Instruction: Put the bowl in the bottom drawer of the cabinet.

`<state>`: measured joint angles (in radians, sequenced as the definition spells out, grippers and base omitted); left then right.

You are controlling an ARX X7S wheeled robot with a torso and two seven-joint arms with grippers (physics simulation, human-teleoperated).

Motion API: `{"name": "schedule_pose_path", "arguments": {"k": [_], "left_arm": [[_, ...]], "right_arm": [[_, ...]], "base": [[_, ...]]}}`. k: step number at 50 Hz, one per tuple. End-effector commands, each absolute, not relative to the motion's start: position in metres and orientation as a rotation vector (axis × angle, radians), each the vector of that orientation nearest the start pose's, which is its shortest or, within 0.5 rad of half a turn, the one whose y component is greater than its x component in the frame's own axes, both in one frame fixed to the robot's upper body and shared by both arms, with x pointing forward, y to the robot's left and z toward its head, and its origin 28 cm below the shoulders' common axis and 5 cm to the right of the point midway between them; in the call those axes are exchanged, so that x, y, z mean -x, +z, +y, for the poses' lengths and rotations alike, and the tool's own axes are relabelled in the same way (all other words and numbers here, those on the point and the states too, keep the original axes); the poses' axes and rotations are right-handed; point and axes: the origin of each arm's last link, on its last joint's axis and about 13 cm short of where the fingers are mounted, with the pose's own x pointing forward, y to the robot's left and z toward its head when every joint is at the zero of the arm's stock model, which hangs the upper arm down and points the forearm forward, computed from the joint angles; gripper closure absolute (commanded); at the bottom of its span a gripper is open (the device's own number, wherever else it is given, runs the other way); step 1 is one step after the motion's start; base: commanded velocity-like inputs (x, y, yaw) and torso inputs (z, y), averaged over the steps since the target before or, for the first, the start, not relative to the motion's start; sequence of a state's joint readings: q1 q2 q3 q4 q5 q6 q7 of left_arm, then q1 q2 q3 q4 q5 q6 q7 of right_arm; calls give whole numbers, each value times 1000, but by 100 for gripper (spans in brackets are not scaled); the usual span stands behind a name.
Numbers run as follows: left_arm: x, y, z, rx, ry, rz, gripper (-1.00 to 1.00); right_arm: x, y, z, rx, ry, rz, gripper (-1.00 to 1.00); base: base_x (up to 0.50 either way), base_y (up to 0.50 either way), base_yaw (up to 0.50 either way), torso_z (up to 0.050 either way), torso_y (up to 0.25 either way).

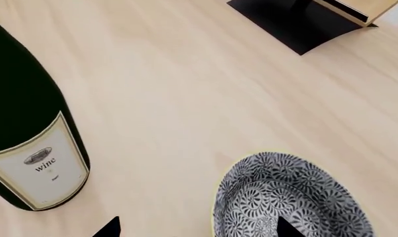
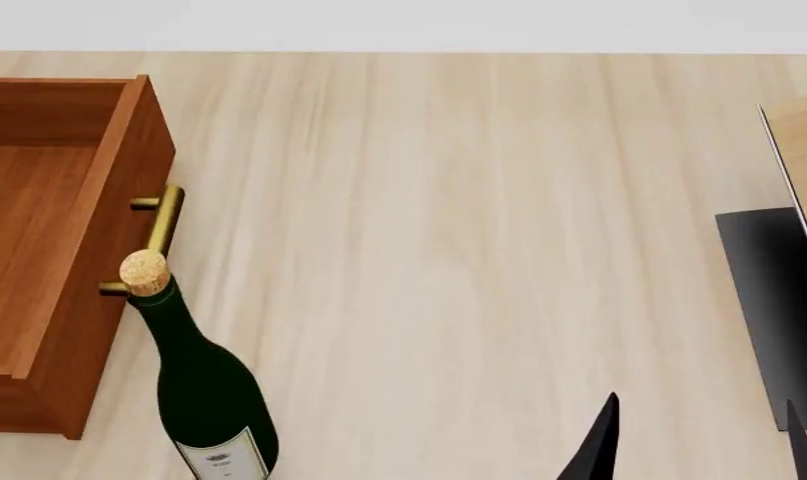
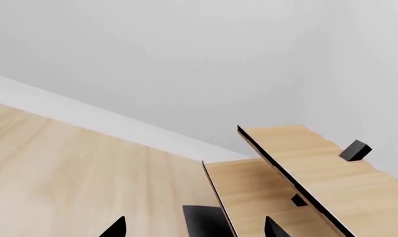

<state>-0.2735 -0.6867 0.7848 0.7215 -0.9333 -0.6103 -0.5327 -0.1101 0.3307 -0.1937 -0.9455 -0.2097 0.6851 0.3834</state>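
The left gripper (image 1: pixel 195 228) hangs with its fingers spread apart just over the speckled bowl (image 1: pixel 292 197), one fingertip (image 1: pixel 287 228) over the bowl's inside, the other (image 1: pixel 110 228) outside over bare table (image 1: pixel 205 89), nothing clamped. The wine bottle (image 1: pixel 27 143) stands close beside that outer fingertip. The right gripper (image 2: pixel 697 440) is likewise spread and empty, near the slanted wooden rack (image 3: pixel 304 173). The bottom drawer (image 2: pixel 43 240) stands open, its brass handle (image 2: pixel 156 240) just behind the bottle's cork (image 2: pixel 144 271). The likely trouble: carrying the bowl across could knock the bottle over, or a rim pinch could slip.
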Motion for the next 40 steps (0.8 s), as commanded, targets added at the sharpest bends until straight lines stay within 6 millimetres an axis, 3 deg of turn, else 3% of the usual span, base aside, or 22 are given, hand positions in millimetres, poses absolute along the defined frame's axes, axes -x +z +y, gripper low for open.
{"name": "schedule_pose_path", "arguments": {"k": [1, 40], "left_arm": [[-147, 95, 175, -72, -614, 374, -100], [-138, 68, 167, -46, -622, 462, -100]], "right_arm": [[-149, 139, -118, 403, -266, -241, -100], [-140, 142, -115, 392, -263, -237, -100]], "base": [[0, 0, 0, 0, 0], [0, 0, 0, 0, 0]]}}
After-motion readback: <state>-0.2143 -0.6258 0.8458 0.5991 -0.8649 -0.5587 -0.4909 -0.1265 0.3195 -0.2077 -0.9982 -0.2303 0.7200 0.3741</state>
